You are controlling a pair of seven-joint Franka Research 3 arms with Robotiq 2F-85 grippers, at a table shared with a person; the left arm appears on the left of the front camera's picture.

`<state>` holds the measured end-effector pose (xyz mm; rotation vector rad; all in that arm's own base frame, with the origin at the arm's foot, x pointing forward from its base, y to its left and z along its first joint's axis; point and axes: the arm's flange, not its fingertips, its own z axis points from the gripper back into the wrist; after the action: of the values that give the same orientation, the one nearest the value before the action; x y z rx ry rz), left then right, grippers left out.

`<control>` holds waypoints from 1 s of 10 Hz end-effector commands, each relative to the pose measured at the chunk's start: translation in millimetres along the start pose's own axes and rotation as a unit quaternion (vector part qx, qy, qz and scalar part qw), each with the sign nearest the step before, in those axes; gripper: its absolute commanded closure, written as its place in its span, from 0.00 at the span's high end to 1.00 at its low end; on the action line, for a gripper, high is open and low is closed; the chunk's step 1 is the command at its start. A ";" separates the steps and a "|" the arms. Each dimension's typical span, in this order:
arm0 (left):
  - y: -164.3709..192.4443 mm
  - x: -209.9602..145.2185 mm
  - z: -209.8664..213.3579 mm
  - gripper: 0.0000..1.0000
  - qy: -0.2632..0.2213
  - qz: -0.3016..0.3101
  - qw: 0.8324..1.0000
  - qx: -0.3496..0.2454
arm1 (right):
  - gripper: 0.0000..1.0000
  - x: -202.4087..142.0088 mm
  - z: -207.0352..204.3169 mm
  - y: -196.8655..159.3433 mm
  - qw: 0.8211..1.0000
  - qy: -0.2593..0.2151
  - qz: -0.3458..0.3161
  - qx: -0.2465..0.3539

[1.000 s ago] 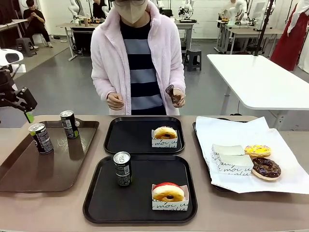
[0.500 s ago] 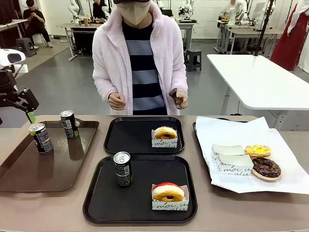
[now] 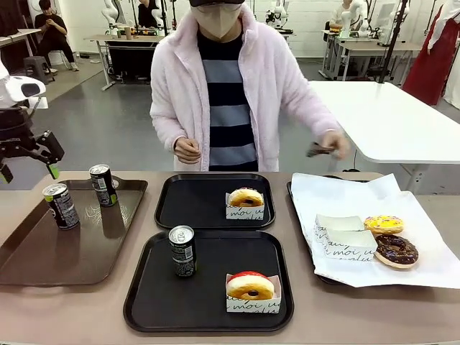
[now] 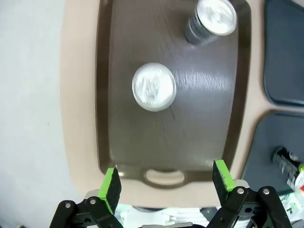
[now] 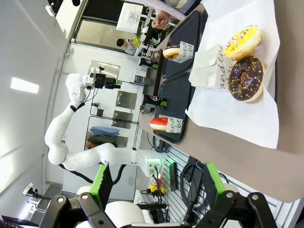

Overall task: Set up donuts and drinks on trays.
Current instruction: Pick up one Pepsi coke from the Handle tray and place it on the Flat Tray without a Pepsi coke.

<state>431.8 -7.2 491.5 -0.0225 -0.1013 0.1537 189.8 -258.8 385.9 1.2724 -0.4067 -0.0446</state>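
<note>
Two cans (image 4: pixel 216 16) stand tall on the brown tray (image 4: pixel 199 118). One can (image 4: pixel 153 87) sits below and off to one side of the left fingers (image 4: pixel 110 183), which are wide open and empty. The right fingers (image 5: pixel 101 183) are open too, but far away.

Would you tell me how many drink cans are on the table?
3. A near can and a far can stand on the brown tray; a third can stands on the near black tray. None looks hidden.
</note>
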 end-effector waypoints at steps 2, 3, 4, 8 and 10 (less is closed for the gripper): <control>10.6 41.2 -33.2 1.00 -0.017 -0.018 0.999 0.025 | 1.00 -1.1 1.4 0.6 1.000 -0.002 0.008 0.006; 13.8 46.5 -44.2 1.00 -0.019 -0.029 0.999 0.027 | 1.00 -1.1 1.4 0.6 1.000 -0.002 0.008 0.006; 14.7 51.2 -54.0 1.00 -0.008 -0.041 0.999 0.021 | 1.00 -1.1 1.4 0.6 1.000 -0.002 0.008 0.006; 9.2 53.4 -81.0 1.00 -0.005 -0.061 0.998 0.016 | 1.00 -1.1 1.4 0.6 1.000 -0.002 0.008 0.006; 6.3 57.5 -93.0 1.00 -0.006 -0.052 0.999 0.012 | 1.00 -1.1 1.4 0.6 1.000 -0.002 0.008 0.006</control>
<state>493.3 7.4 411.7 0.0122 -0.0927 0.0516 189.8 -258.8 386.0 1.2723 -0.4068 -0.0444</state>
